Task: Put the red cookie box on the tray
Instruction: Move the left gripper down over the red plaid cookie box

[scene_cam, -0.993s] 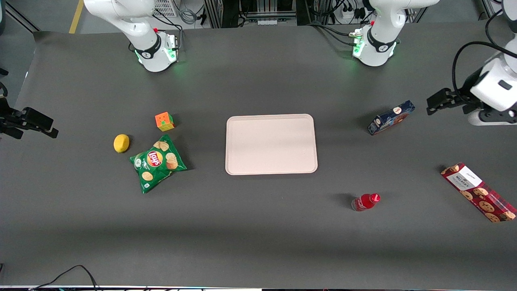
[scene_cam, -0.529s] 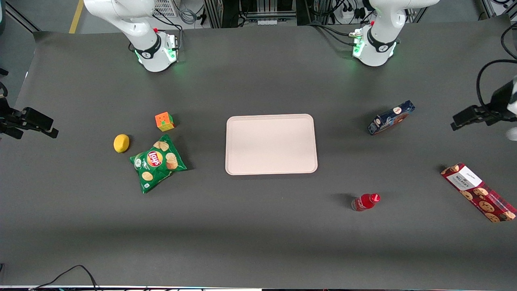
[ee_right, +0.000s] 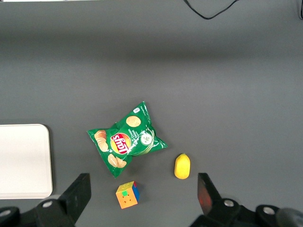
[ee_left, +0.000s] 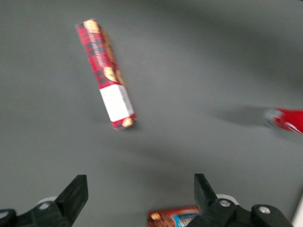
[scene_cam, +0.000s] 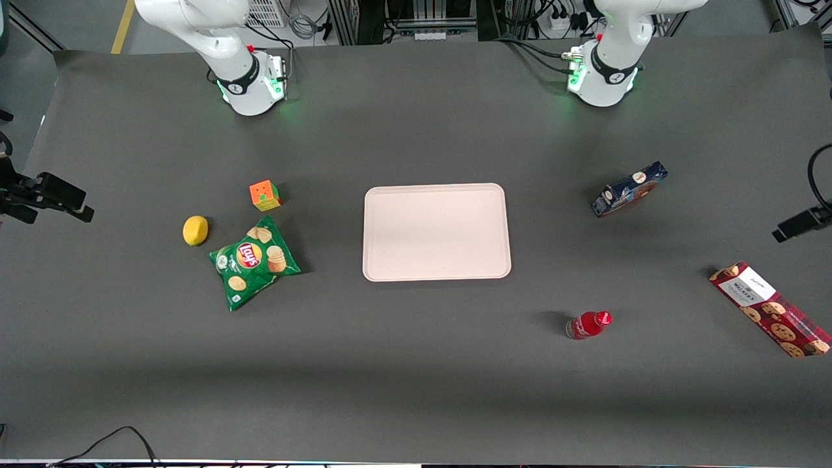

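Observation:
The red cookie box (scene_cam: 770,309) lies flat on the dark mat at the working arm's end of the table, its tartan carton with the white label also showing in the left wrist view (ee_left: 106,75). The tray (scene_cam: 437,231) sits bare at the table's middle. My left gripper (ee_left: 140,184) hovers above the mat, open, with nothing between its fingers. In the front view only one black finger (scene_cam: 798,225) reaches in at the frame's edge, farther from the camera than the red cookie box and apart from it.
A dark-blue cookie box (scene_cam: 629,189) lies between the tray and my gripper. A small red bottle (scene_cam: 588,324) lies nearer the camera. Toward the parked arm's end are a green chips bag (scene_cam: 253,262), a lemon (scene_cam: 195,230) and a colour cube (scene_cam: 264,195).
My left gripper has swung outward toward the working arm's end and nearer the camera, mostly leaving the front view. Nothing on the table has moved.

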### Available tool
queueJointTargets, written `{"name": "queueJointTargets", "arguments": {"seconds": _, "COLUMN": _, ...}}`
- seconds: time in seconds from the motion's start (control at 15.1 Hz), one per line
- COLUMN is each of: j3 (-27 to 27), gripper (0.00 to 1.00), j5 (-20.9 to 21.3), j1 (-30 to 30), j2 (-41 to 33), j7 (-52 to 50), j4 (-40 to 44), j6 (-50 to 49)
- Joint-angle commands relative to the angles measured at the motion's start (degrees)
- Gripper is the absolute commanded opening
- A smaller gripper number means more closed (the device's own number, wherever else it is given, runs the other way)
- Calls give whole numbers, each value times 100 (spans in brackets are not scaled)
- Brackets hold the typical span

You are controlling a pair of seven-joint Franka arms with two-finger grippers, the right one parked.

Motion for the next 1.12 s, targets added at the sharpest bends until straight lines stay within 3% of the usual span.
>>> {"name": "queueJointTargets", "arguments": {"seconds": 0.0, "j3": 526, "gripper": 100, "j5": -83, "j1": -96, "j2": 708, "j7": 25, "j4": 37, "j6": 657}}
{"name": "queueJointTargets", "arguments": {"seconds": 0.26, "j3": 755, "gripper": 100, "j5": -679, "j1": -8, "j2": 1464, "j7": 34, "j4": 99, "j6": 1396}}
{"name": "queueJointTargets", "arguments": {"seconds": 0.53, "j3": 782, "gripper": 100, "j5": -909, "j1": 114, "j2": 2133, "j7": 621, "j4": 116, "j6": 2266}}
{"name": "queueJointTargets", "arguments": {"seconds": 0.93, "j3": 782, "gripper": 100, "j5": -1909, "j1": 510, "j2": 3125, "j7": 1500, "j4": 792, "j6": 2373}}
{"name": "queueJointTargets", "arguments": {"seconds": 1.06, "j3": 774, "gripper": 100, "j5": -2068, "j1": 528, "j2": 3320, "j7": 1493, "j4": 951, "j6": 2373}}
